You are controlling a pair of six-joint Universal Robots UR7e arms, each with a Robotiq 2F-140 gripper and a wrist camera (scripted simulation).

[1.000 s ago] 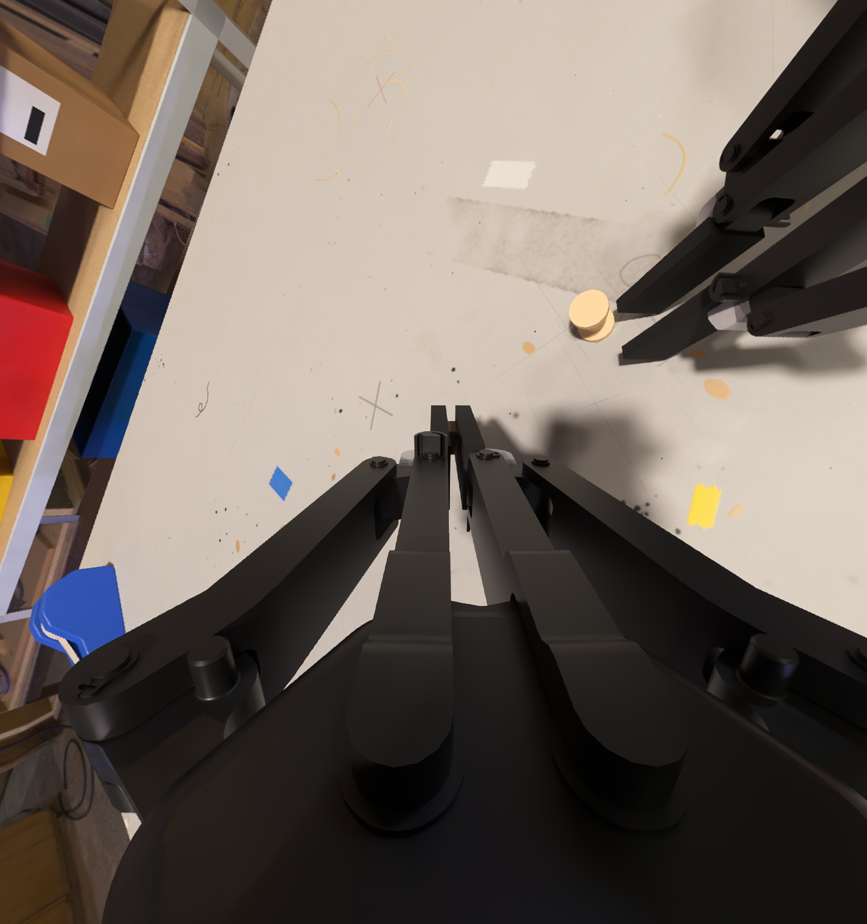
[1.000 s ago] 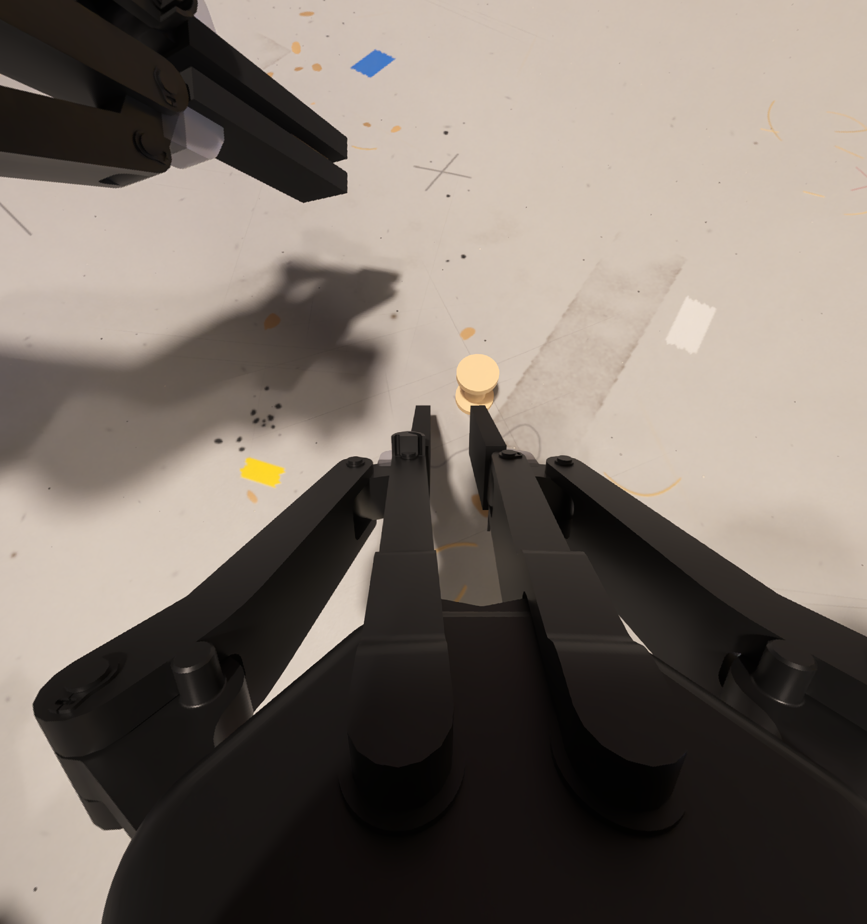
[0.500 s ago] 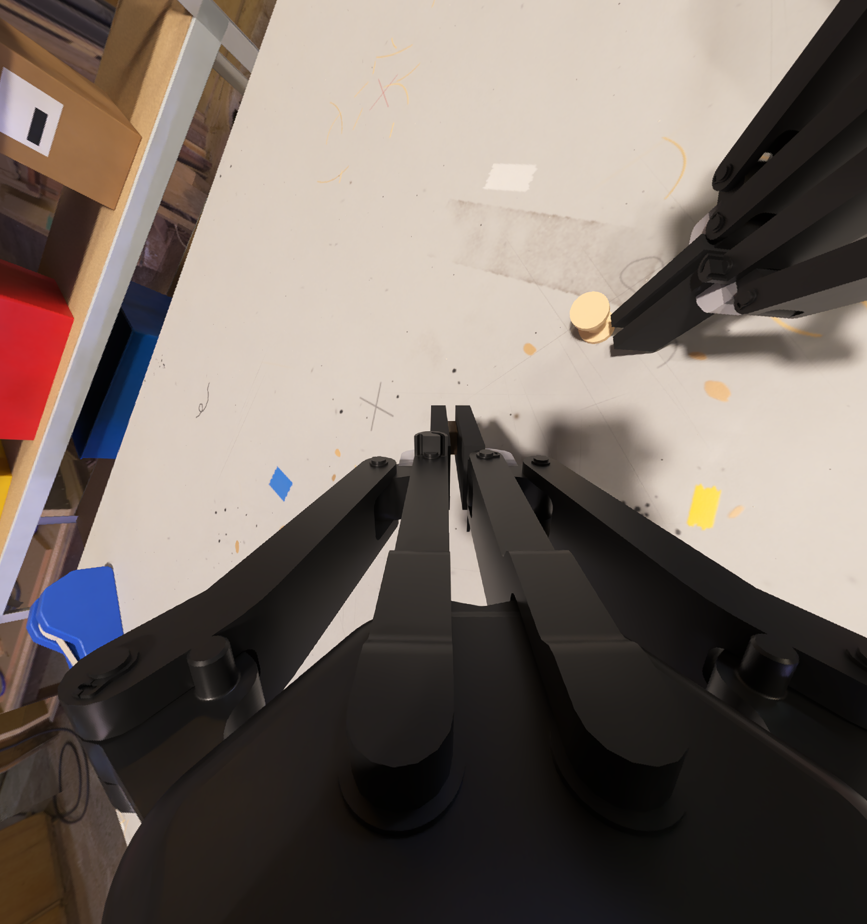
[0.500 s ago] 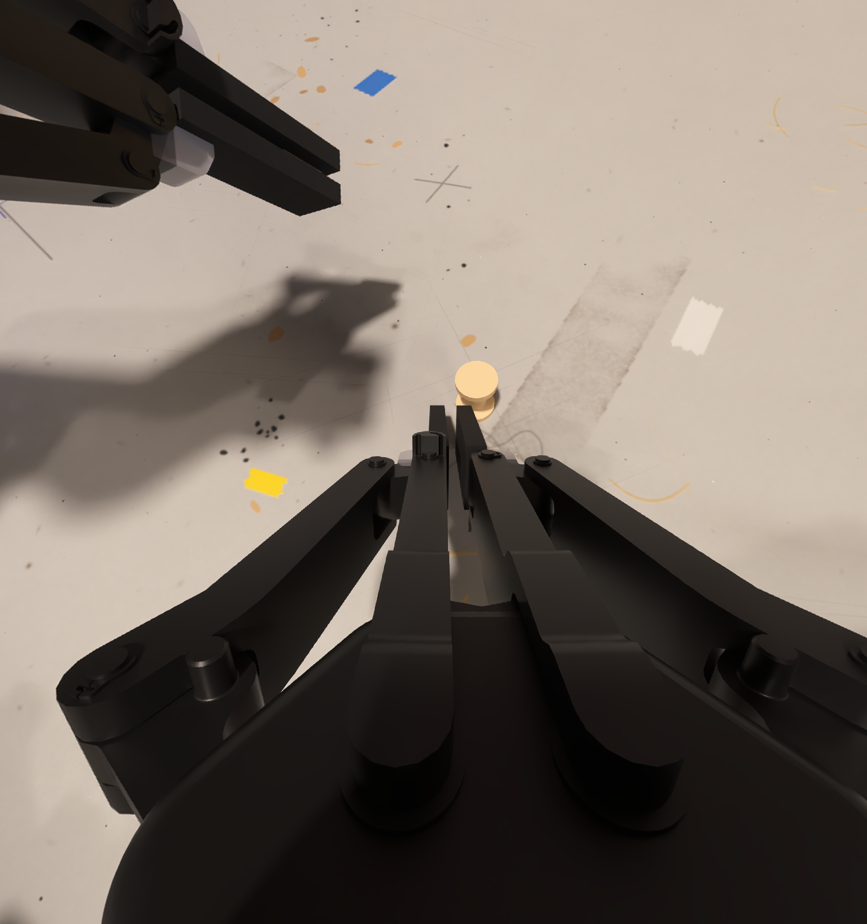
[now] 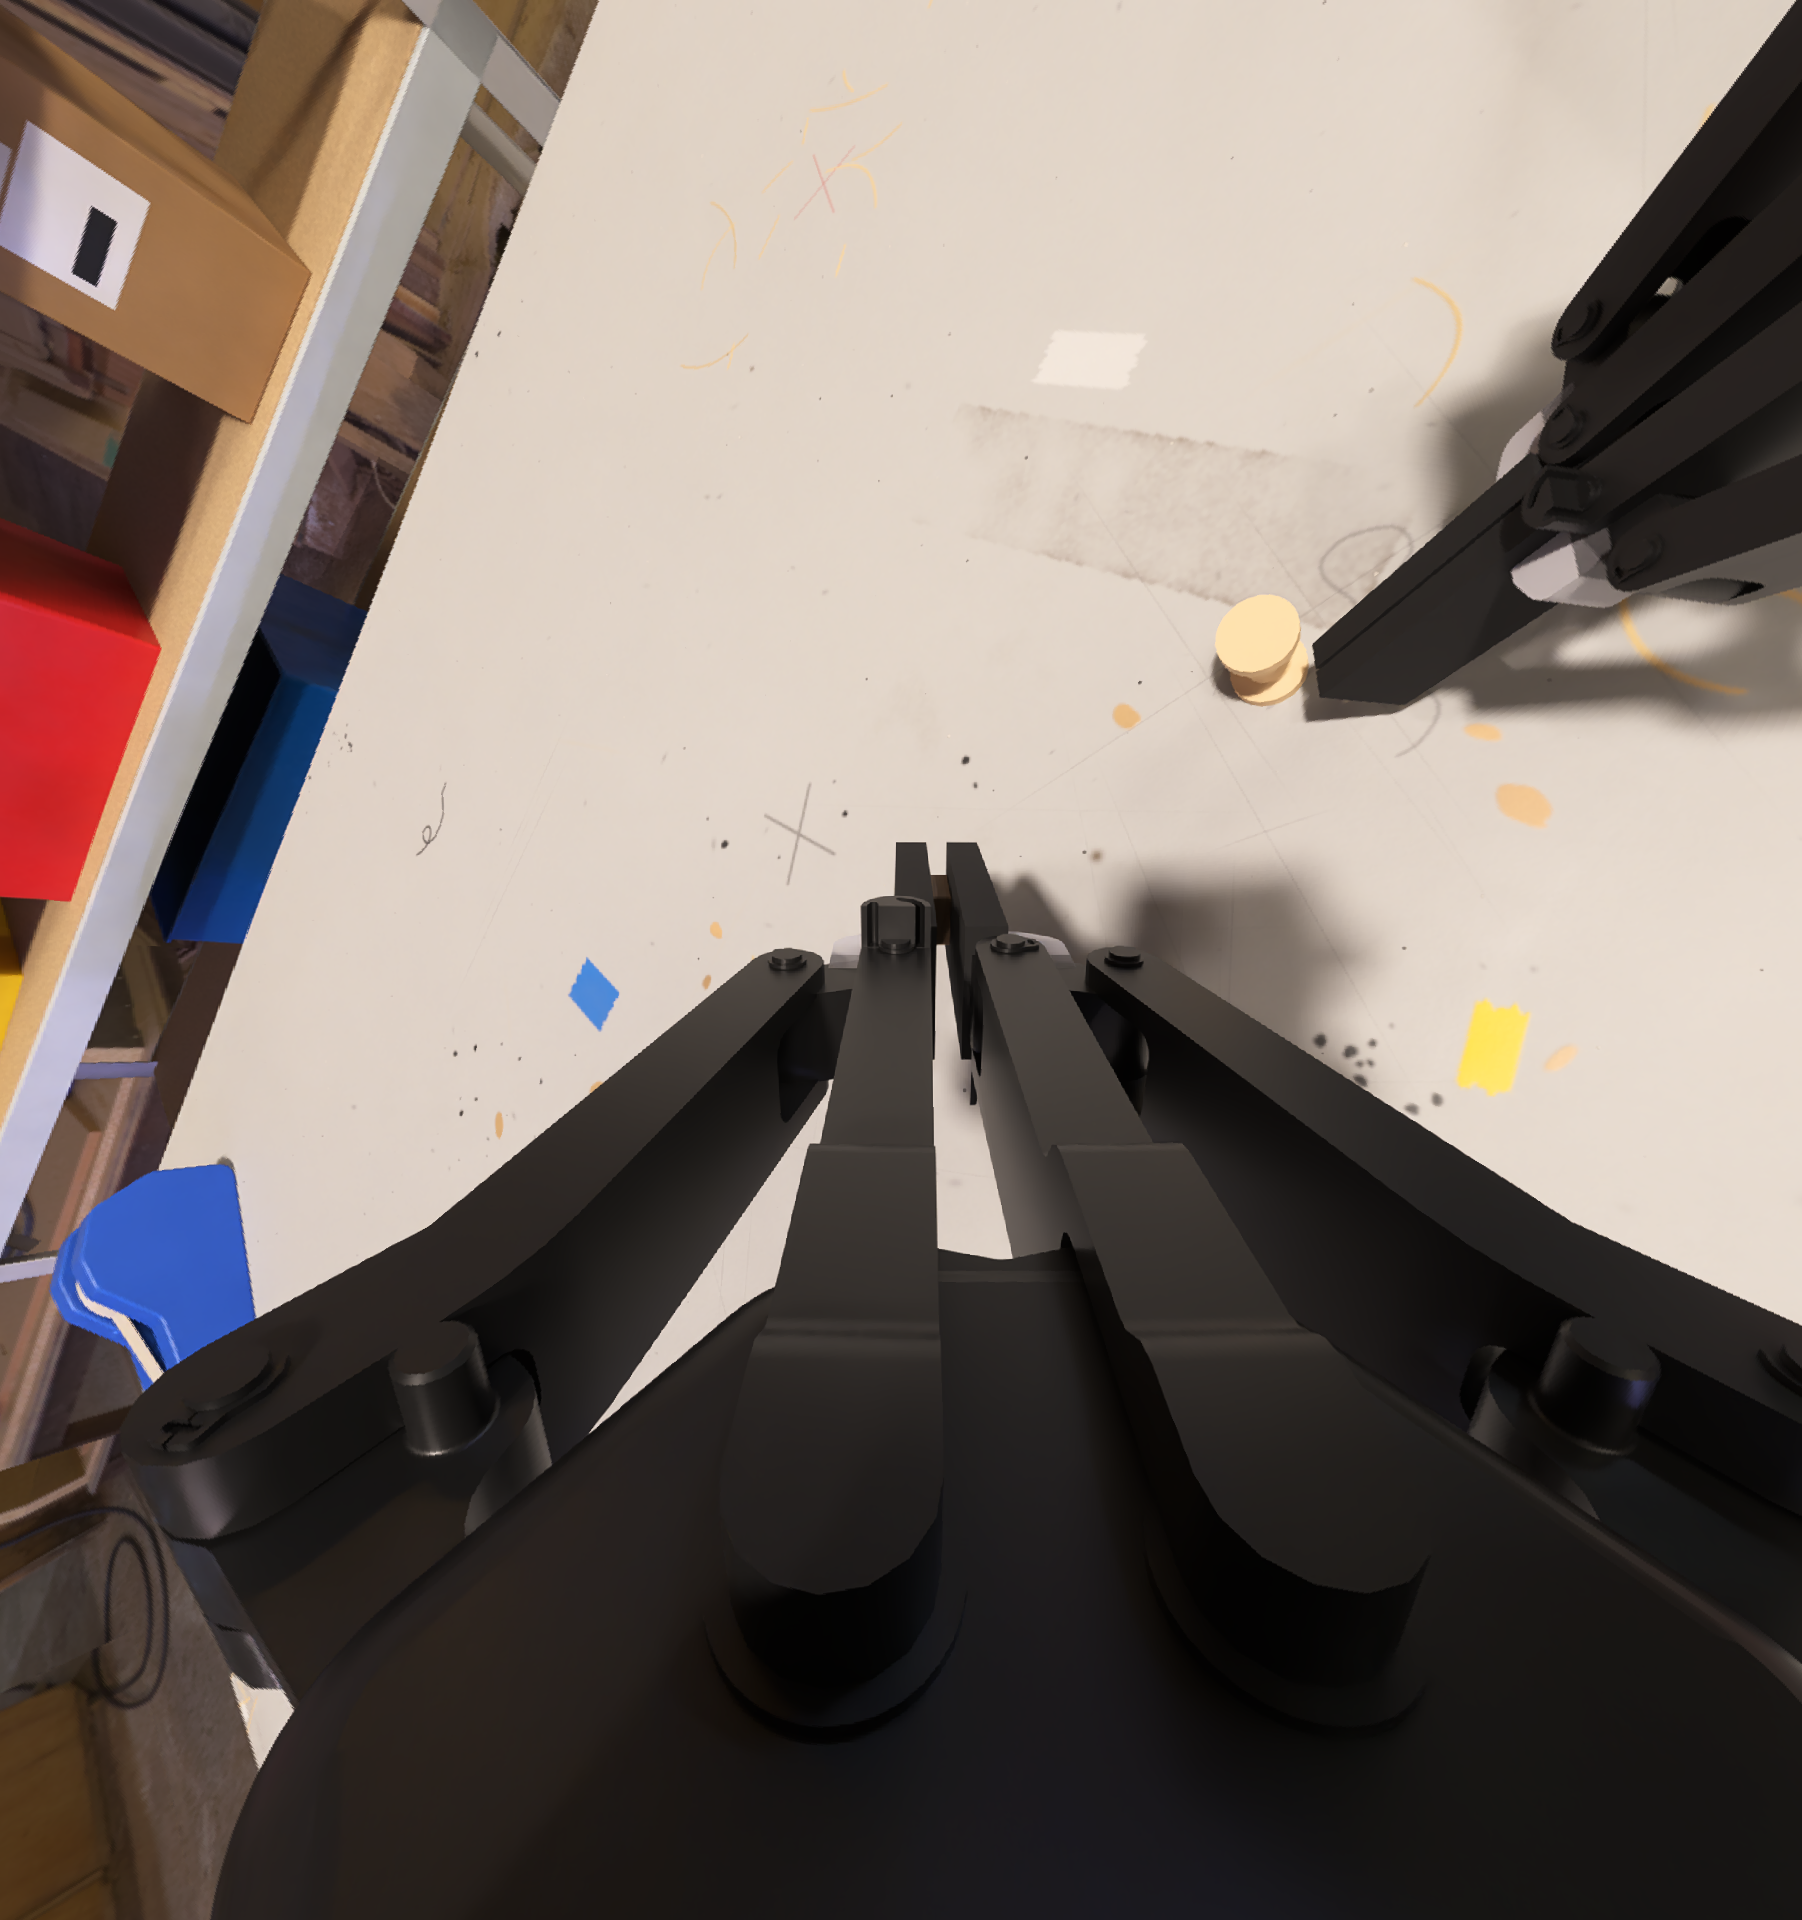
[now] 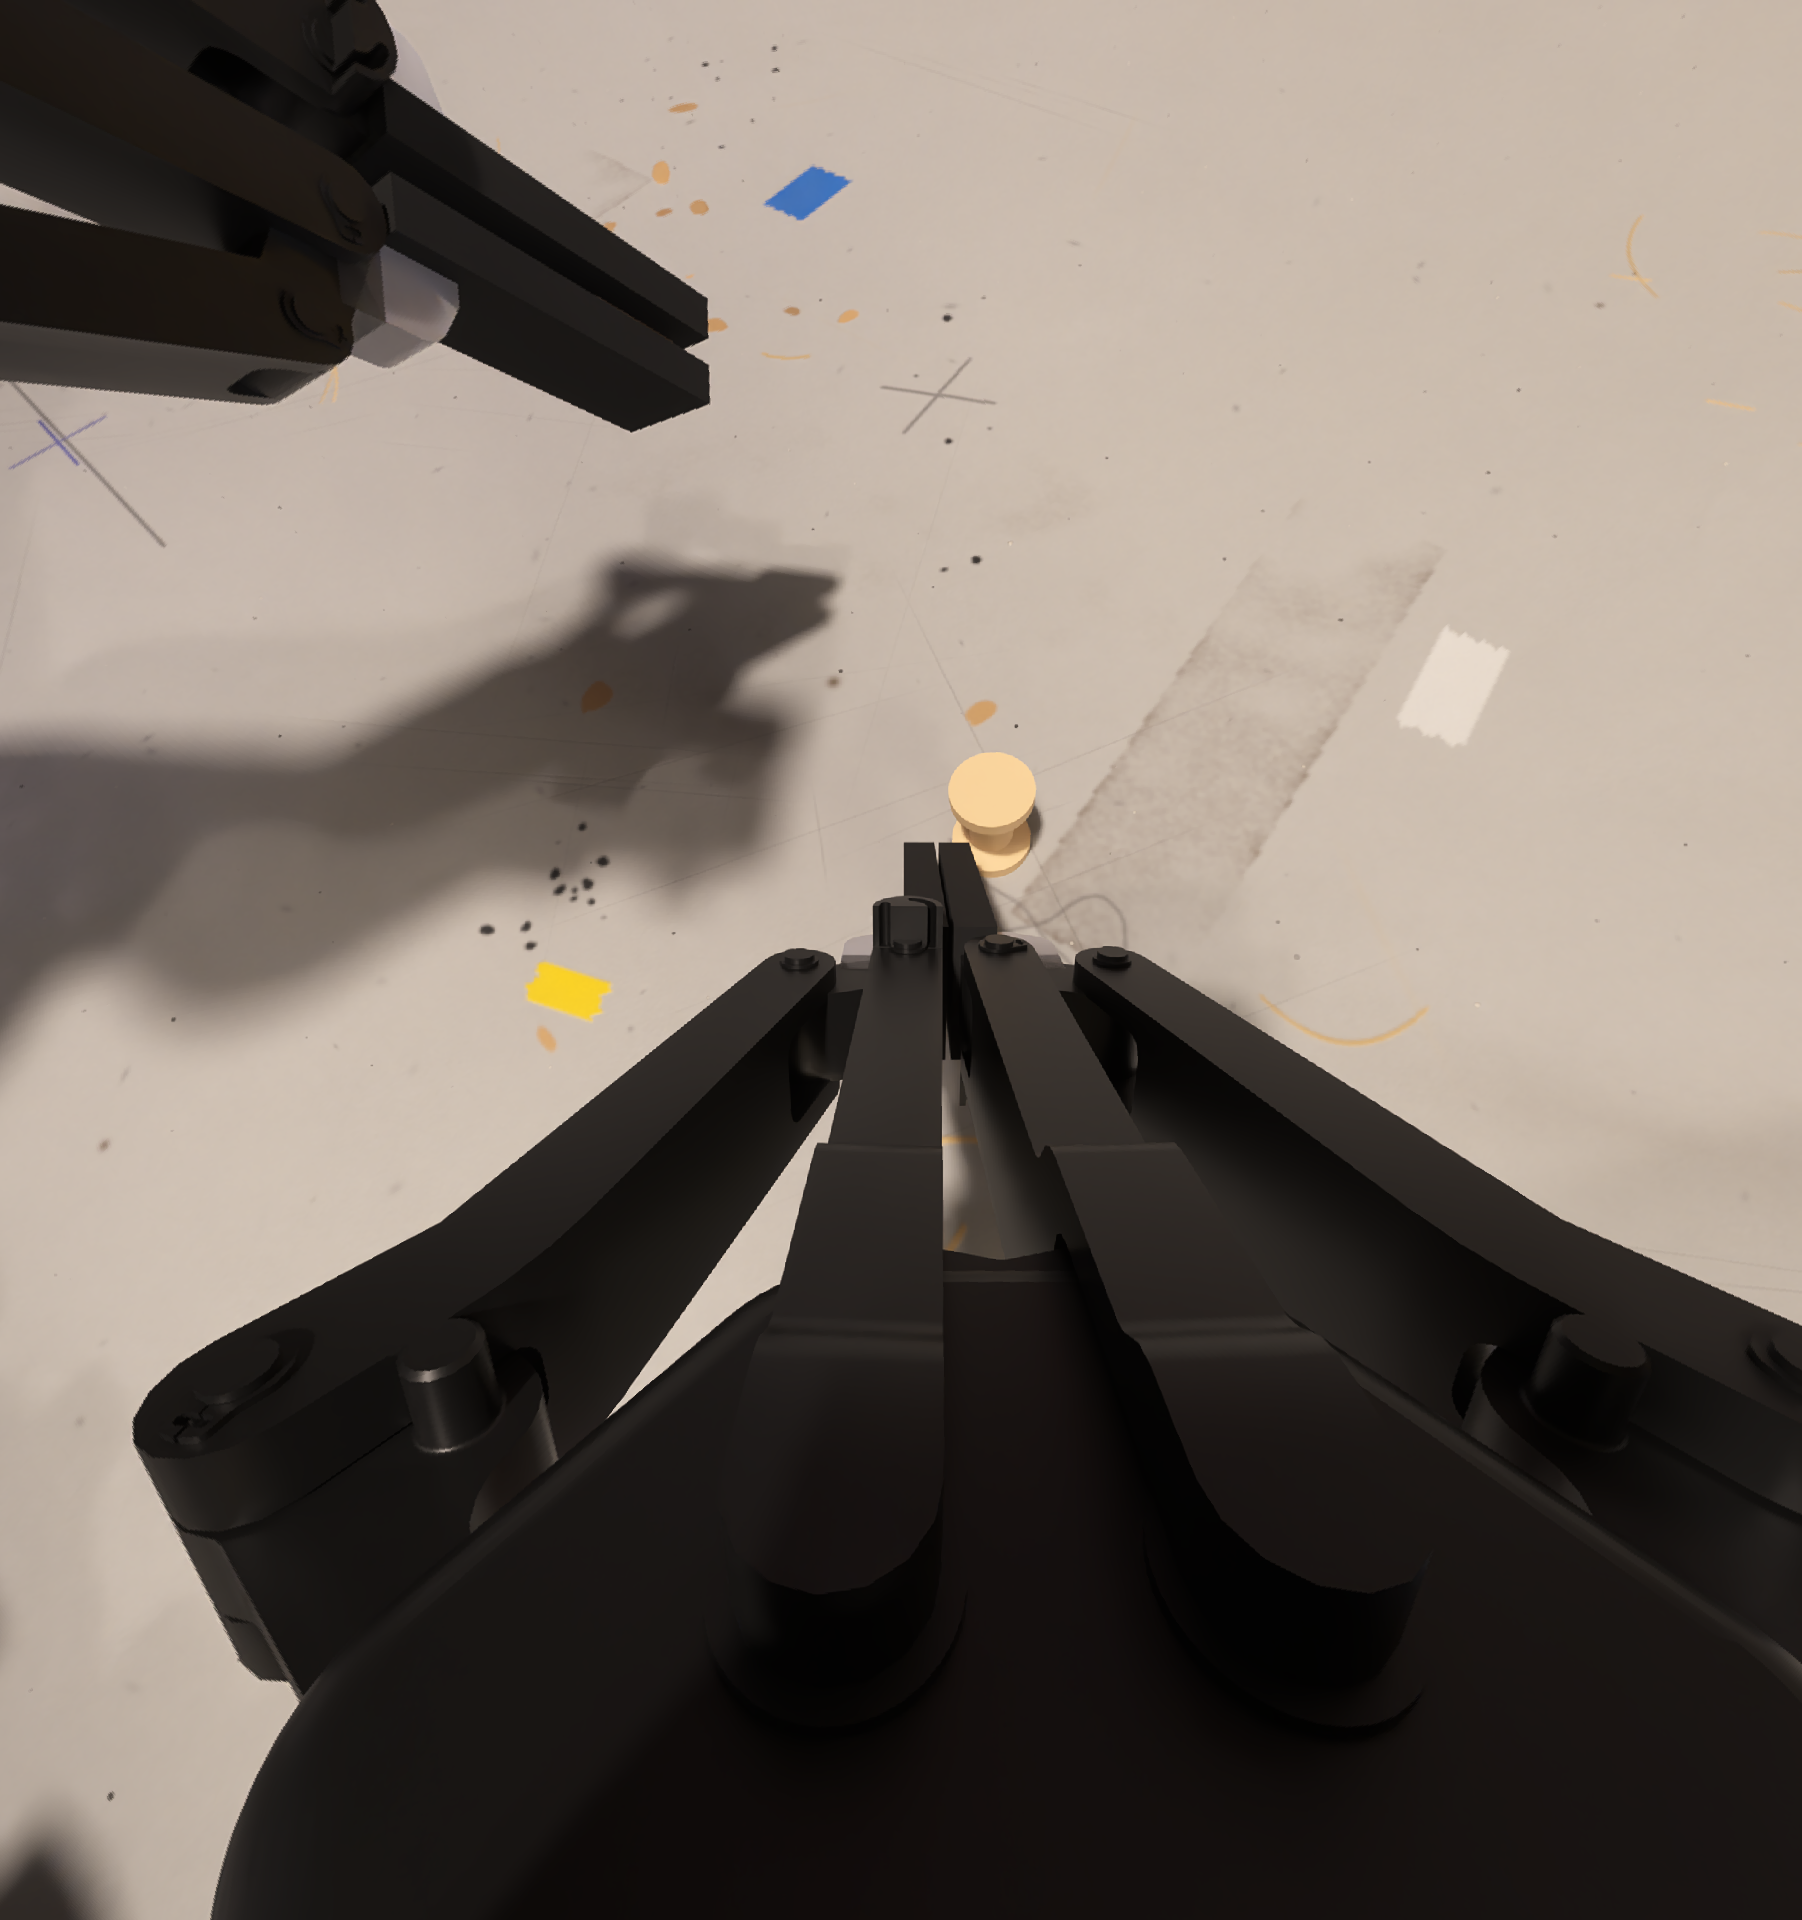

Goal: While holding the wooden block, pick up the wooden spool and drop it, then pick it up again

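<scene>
The pale wooden spool (image 6: 992, 795) stands upright on the beige table (image 6: 1292, 312). It also shows in the left wrist view (image 5: 1258, 644). My right gripper (image 6: 936, 860) is shut and empty, low over the table, with its tips just short of the spool's base. It shows in the left wrist view (image 5: 1328, 681) right beside the spool. My left gripper (image 5: 936, 862) hangs above the table, shut on the wooden block (image 5: 941, 902), of which only a thin brown sliver shows between the fingers. In the right wrist view the left gripper (image 6: 684, 364) is at the upper left.
The table's left edge borders a shelf with a cardboard box (image 5: 118, 229), a red box (image 5: 35, 707), a blue bin (image 5: 253, 769) and a blue scoop (image 5: 159, 1257). Flat tape patches lie on the table: blue (image 5: 593, 992), yellow (image 5: 1491, 1044), white (image 5: 1089, 358).
My right gripper's fingers have closed from slightly open to shut, with nothing between them. The spool stays standing on the table. The left gripper has moved slightly.
</scene>
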